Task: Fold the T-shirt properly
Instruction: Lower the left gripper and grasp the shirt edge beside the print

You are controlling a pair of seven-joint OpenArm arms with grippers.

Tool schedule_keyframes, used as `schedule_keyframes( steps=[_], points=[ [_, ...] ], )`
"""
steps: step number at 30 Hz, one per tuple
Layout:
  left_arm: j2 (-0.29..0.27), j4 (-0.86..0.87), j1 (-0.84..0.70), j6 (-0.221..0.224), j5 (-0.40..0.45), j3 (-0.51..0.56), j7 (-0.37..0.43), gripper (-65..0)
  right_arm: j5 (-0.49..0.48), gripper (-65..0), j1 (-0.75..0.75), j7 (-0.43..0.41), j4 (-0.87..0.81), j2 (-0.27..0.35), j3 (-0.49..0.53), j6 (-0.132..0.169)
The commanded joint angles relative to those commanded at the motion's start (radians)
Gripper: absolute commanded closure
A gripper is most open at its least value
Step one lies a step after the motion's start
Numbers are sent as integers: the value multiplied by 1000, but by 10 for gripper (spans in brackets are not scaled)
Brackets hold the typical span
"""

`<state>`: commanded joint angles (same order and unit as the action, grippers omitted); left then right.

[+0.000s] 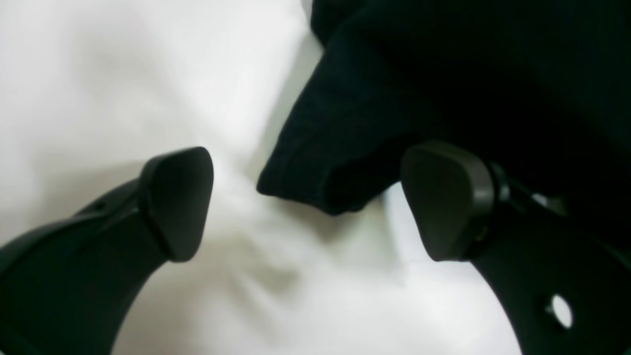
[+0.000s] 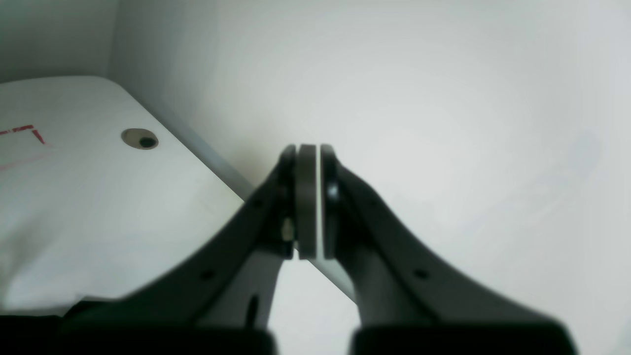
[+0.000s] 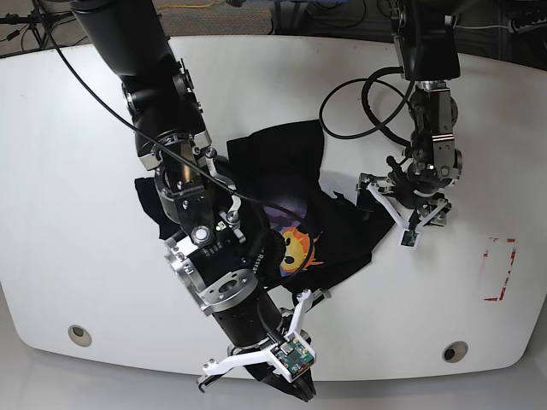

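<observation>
White bench [image 3: 68,171] carried the crumpled shirt [image 3: 282,162] mid-surface; left hand [image 1: 305,204] spread beside a limp sleeve hem, the likely hold; right hand [image 2: 309,202] pressed together, empty

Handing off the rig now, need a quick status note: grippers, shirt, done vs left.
Left gripper: open, empty, low over the white table, a hemmed corner of the T-shirt just ahead between its jaws.
Right gripper: shut, empty, beyond the table's near edge.
T-shirt: crumpled mid-table, print partly showing, partly under the right arm.
Done: no fold visible.
Left: grasp that corner, spread flat, fold.
</observation>
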<state>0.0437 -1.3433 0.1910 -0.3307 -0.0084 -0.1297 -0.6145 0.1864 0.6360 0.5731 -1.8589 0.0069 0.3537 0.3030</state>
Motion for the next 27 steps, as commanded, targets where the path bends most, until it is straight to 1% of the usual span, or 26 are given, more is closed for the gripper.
schedule_keyframes(
  steps=[1, 3, 4, 5, 11, 13, 14, 15, 16, 20, 25, 27],
  points=[
    [0, 9, 2, 0, 0, 0, 0, -536, 0, -14, 0, 0, 0, 0, 0, 0],
    [0, 64, 12, 2, 0, 0, 0, -449, 0, -14, 0, 0, 0, 12, 0, -2],
    [0, 74, 15, 2, 0, 0, 0, -431, 0, -14, 0, 0, 0, 17, 0, -3],
    [0, 91, 20, 0, 0, 0, 0, -393, 0, -14, 0, 0, 0, 20, 0, -3],
    [-2, 95, 23, -3, -2, 0, 0, -242, 0, -14, 0, 0, -2, 28, 0, -3],
    [-3, 95, 23, -3, -2, 0, 0, -139, 0, -14, -8, 0, 0, 28, 0, -3],
    [-3, 95, 23, -3, -2, 0, 0, -118, 0, -14, -9, 0, 0, 28, -2, -3],
    [-5, 94, 23, -3, -2, 0, -2, -47, 0, -14, -15, 0, 0, 28, -17, -3],
    [-5, 89, 23, -3, -2, 0, -5, -7, 0, -14, -18, 0, 0, 28, -29, -3],
    [-5, 46, 20, -3, -2, 0, -6, 0, -8, -17, -41, 0, 3, 28, -84, -3],
    [-2, -28, -23, -3, 0, 3, -6, 0, -8, -17, -54, 0, 34, 25, -123, -3],
    [-2, -71, -40, -3, 0, 5, -6, 0, -8, -17, -55, 0, 37, 25, -138, 2]
  ],
)
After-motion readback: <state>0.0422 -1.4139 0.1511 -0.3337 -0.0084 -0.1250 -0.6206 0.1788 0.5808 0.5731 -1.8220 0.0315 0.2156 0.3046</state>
